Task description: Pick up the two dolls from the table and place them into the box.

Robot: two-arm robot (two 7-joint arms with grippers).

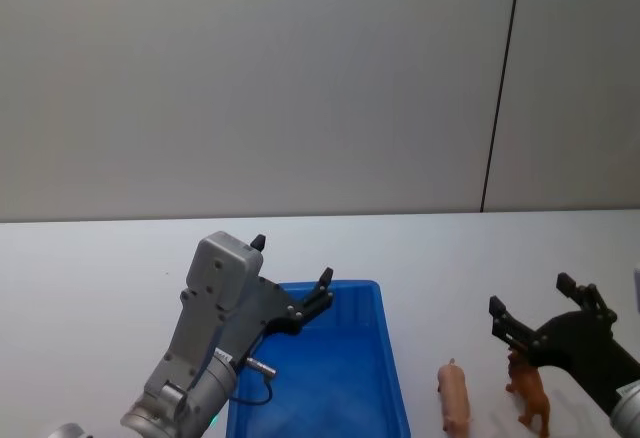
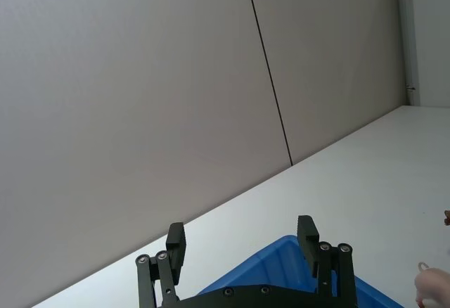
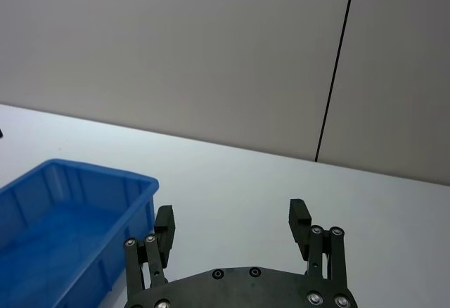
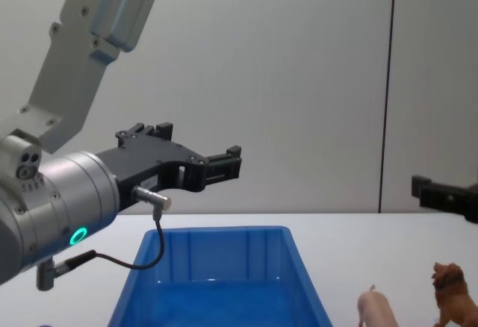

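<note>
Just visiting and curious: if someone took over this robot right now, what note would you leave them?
Left claw: open, empty, raised over the far end of the box.
Right claw: open, empty, hovering above the lion.
Lion and pig are on the table, right of the box, apart from each other.
Done: nothing yet.
Left: pick up both and put them in the box.

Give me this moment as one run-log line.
left gripper: open, above box far edge | right gripper: open, above lion | pig, lion: on table, right of box
</note>
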